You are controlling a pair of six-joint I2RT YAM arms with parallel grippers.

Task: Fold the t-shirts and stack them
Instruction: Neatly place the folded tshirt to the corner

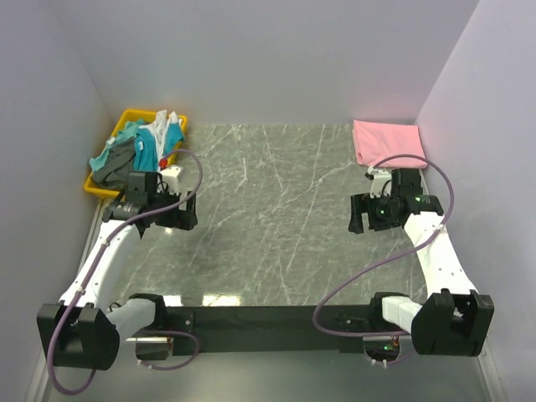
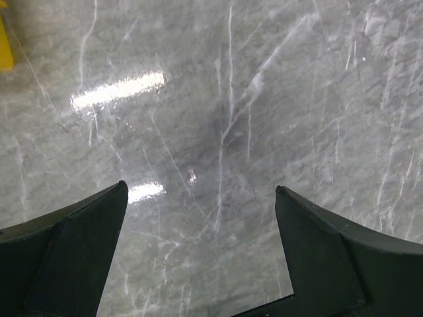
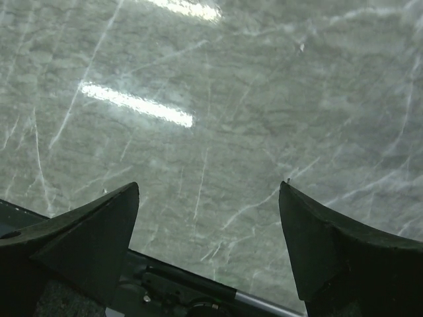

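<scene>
Both grippers hang empty above the grey marbled surface. The left gripper sits over the left side of the surface, just in front of a yellow bin. In its wrist view the left gripper has its two dark fingers spread wide, with only bare stone and light glare between them. The right gripper is over the right side. Its own wrist view shows the right gripper parted just as widely, again with nothing but stone in the gap. A pink t-shirt lies folded flat in the far right corner of the surface, just behind the right gripper and touching neither arm. The bin in the far left corner holds a loose heap of t-shirts in teal, grey and white. They are tangled together, and from above I cannot tell how many garments are in the heap.
</scene>
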